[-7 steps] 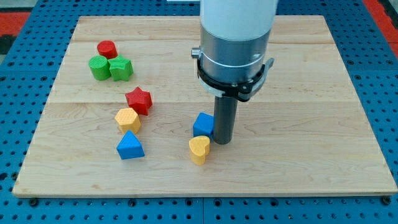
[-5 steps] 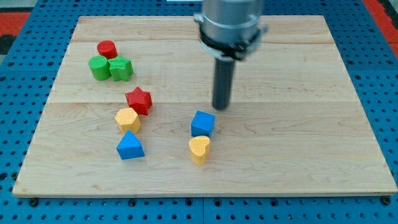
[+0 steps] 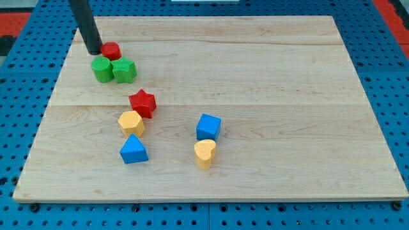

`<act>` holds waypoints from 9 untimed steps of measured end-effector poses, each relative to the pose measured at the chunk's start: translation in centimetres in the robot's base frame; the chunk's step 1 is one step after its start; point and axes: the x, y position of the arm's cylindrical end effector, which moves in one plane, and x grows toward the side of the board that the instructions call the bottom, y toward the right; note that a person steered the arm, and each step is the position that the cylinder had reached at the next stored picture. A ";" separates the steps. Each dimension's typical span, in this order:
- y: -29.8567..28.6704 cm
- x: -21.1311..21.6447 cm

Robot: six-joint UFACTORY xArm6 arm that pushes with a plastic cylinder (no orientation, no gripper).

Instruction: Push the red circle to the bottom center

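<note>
The red circle [image 3: 112, 50] sits near the view's top left on the wooden board [image 3: 287, 96]. My tip [image 3: 94, 52] stands just to its left, touching or nearly touching it. Two green blocks [image 3: 101, 69] [image 3: 124, 69] lie side by side right below the red circle and the tip.
A red star [image 3: 142, 103] lies left of centre, with a yellow hexagon [image 3: 131, 122] and a blue triangle [image 3: 133, 150] below it. A blue cube [image 3: 208, 127] and a yellow heart [image 3: 204, 153] sit lower centre.
My tip has moved from beside the blue cube at the centre up and far left to the red circle. No block has visibly moved.
</note>
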 end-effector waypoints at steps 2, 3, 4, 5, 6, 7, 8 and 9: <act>13.8 0.4; 17.3 3.3; 20.5 4.7; 21.9 5.4; 19.8 8.9; 19.9 9.4; 14.7 8.8; 15.6 9.0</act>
